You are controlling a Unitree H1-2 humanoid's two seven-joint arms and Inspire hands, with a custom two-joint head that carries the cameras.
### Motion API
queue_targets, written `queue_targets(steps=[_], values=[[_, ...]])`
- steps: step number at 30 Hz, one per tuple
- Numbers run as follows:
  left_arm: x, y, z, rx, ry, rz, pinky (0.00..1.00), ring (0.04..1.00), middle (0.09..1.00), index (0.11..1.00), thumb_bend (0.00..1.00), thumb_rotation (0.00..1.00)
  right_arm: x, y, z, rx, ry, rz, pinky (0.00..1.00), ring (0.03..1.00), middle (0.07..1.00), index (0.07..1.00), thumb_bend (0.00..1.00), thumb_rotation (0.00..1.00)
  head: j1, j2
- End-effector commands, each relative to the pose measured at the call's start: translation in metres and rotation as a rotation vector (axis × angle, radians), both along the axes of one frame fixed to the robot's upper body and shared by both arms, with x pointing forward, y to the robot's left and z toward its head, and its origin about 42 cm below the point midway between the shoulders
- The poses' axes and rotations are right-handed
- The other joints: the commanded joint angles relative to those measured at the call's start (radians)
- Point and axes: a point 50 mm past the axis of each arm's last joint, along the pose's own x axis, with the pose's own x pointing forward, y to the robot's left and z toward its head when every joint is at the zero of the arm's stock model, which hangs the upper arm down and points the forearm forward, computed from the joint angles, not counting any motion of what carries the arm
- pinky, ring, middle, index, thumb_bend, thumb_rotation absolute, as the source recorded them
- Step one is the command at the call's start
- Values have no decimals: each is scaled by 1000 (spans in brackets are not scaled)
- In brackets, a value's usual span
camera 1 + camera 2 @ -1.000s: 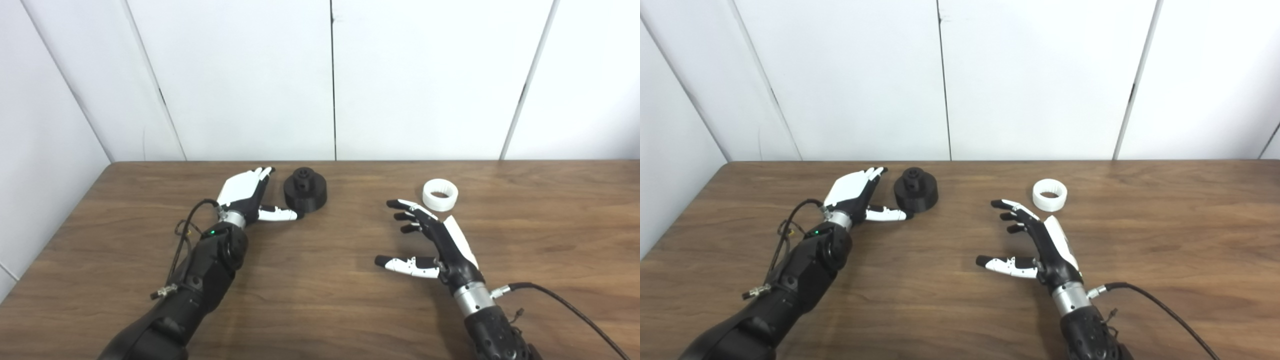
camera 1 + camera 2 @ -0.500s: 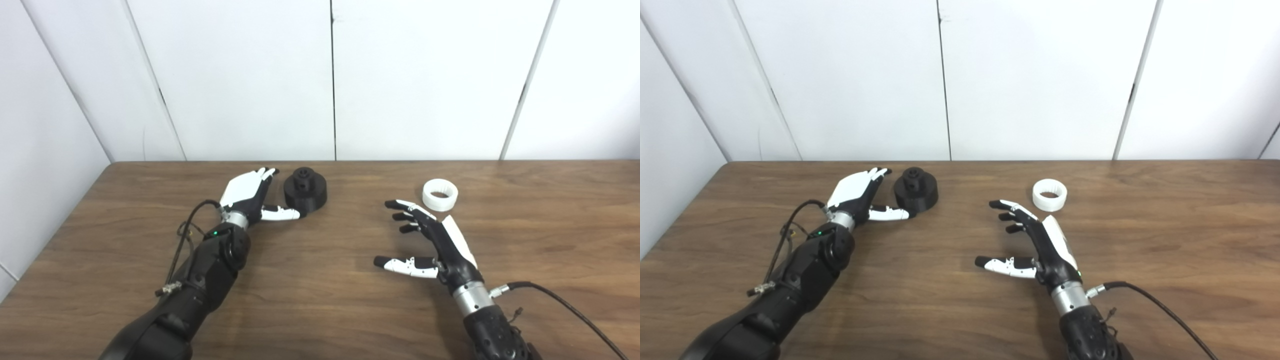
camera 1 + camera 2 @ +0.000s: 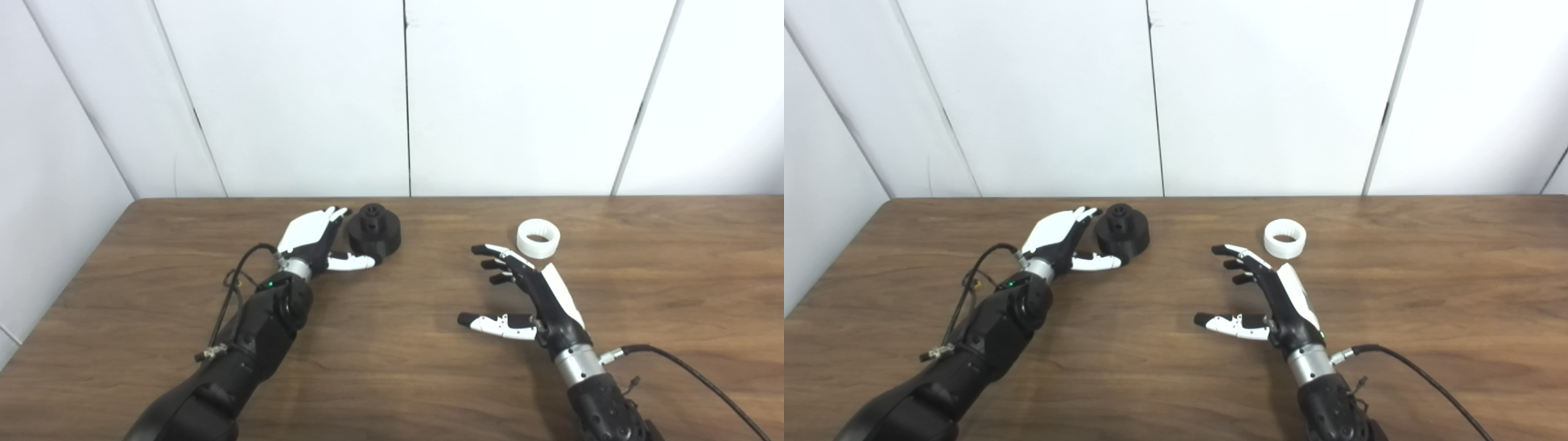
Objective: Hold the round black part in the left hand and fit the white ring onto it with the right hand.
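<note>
**Both parts lying loose on the bench, nothing gripped so far**

The round black part (image 3: 374, 229) is sitting on the bench (image 3: 392, 367) near its far edge, left of centre, with its raised hub and centre hole facing up. I am cupping my left robot hand (image 3: 312, 240) against its left side: the fingers (image 3: 334, 214) are reaching along its far-left flank and the thumb is lying just in front of its near edge. They appear to be touching or nearly so, but the robot hand is spread and not clasping the part, which is resting on the wood under its own weight.

The white ring (image 3: 538, 238) is lying flat, opening upward, well apart from the black part on the right half of the bench. My right robot hand (image 3: 530, 294) is hovering just short of it, released, fingers spread and curled a little, thumb pointing left. The fingertips (image 3: 484, 250) are sitting near the ring's left edge without touching it.

As I am judging it, the task is barely beginning. Left to do: closing my left robot hand on the black part and lifting it, picking up the ring with my right, bringing the two together, and seating the ring.
</note>
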Motion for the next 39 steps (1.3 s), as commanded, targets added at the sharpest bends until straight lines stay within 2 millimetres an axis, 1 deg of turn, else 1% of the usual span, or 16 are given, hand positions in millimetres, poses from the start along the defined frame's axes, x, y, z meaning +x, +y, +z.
queue_targets(steps=[1, 5, 9, 15, 16, 17, 19, 20, 22, 23, 28, 30, 36, 39], values=[[15, -8, 33, -8, -87, -36, 1000, 1000, 1000, 932, 1000, 594, -6, -5, -12, -15, 24, -19, 697, 793, 848, 792, 751, 218, 0, 2], [15, -10, 34, -11, -85, -40, 1000, 1000, 1000, 930, 1000, 588, -7, -6, -12, -13, 22, -20, 693, 790, 848, 794, 749, 221, -1, 4], [16, -12, 32, -16, -84, -44, 1000, 1000, 1000, 926, 1000, 582, -8, -7, -12, -12, 20, -21, 691, 791, 845, 792, 748, 203, -4, 5], [17, -15, 29, -34, -75, -42, 1000, 1000, 1000, 915, 1000, 539, -10, -7, -11, -19, 25, -26, 698, 793, 849, 793, 746, 209, -14, 9], [18, -15, 28, -49, -81, -31, 1000, 1000, 1000, 902, 998, 525, -10, -7, -11, -16, 25, -26, 698, 793, 849, 792, 746, 210, -18, 10], [18, -16, 28, -64, -90, -19, 1000, 1000, 1000, 870, 983, 497, -11, -8, -11, -14, 25, -26, 698, 793, 848, 792, 746, 207, -21, 10], [19, -17, 26, -96, -110, 8, 1000, 1000, 1000, 850, 973, 482, -12, -8, -11, -10, 30, -29, 698, 792, 847, 792, 746, 207, -22, 11], [19, -18, 25, -109, -119, 20, 999, 1000, 1000, 806, 914, 418, -12, -9, -11, -8, 33, -31, 695, 793, 848, 793, 745, 203, -23, 11], [19, -18, 22, -144, -151, 37, 998, 1000, 1000, 769, 876, 367, -13, -10, -11, -13, 35, -37, 697, 796, 849, 793, 745, 203, -23, 12], [18, -19, 21, -157, -165, 40, 999, 1000, 1000, 729, 849, 323, -13, -11, -11, -18, 34, -40, 701, 799, 848, 793, 744, 209, -24, 13], [18, -20, 18, -194, -197, 46, 1000, 1000, 1000, 662, 815, 252, -14, -14, -12, -30, 27, -44, 687, 789, 842, 789, 744, 218, -26, 14], [18, -21, 18, -200, -199, 45, 1000, 1000, 1000, 648, 811, 236, -15, -14, -12, -30, 27, -44, 682, 787, 842, 789, 743, 219, -26, 14], [16, -23, 15, -210, -194, 43, 1000, 1000, 1000, 639, 813, 236, -15, -15, -12, -33, 33, -46, 683, 787, 843, 792, 743, 231, -23, 18], [15, -23, 14, -215, -193, 41, 1000, 1000, 1000, 638, 819, 232, -16, -15, -11, -32, 33, -46, 682, 787, 844, 793, 740, 223, -22, 19]])
